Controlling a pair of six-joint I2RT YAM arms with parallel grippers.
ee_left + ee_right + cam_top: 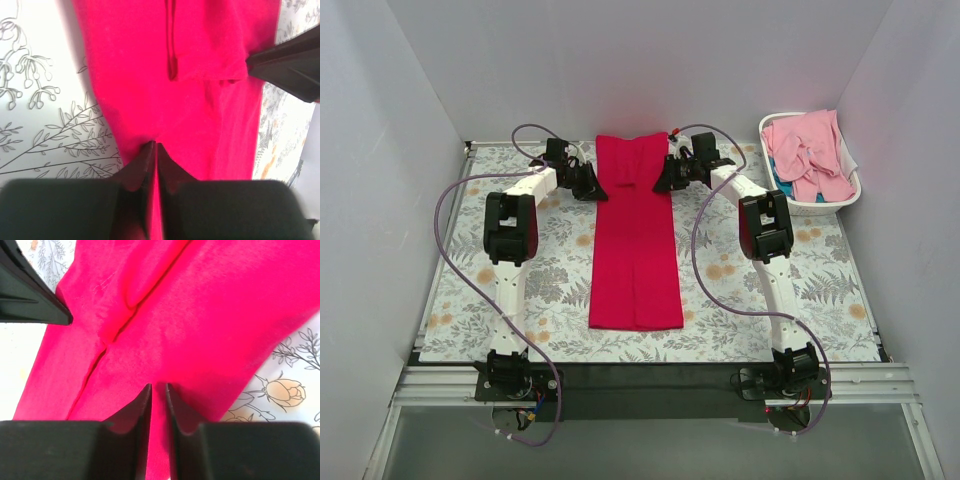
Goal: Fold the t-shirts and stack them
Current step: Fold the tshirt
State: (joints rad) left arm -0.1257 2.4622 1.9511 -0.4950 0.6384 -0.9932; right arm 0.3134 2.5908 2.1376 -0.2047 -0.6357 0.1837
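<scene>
Pinching red t-shirt (636,250) edge — left gripper (154,146), clamped; right gripper (158,386), slightly parted

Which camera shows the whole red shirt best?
The top external view: the bright crimson red cloth t-shirt lies there whole, a long folded strip. Both wrist views show only close-up patches of it.

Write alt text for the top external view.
A red t-shirt, folded into a long narrow strip, lies down the middle of a floral-patterned table. The left fingers and right fingers are at its far end, one on each side. A white basket holding pink t-shirts sits at the table's far right corner.
</scene>
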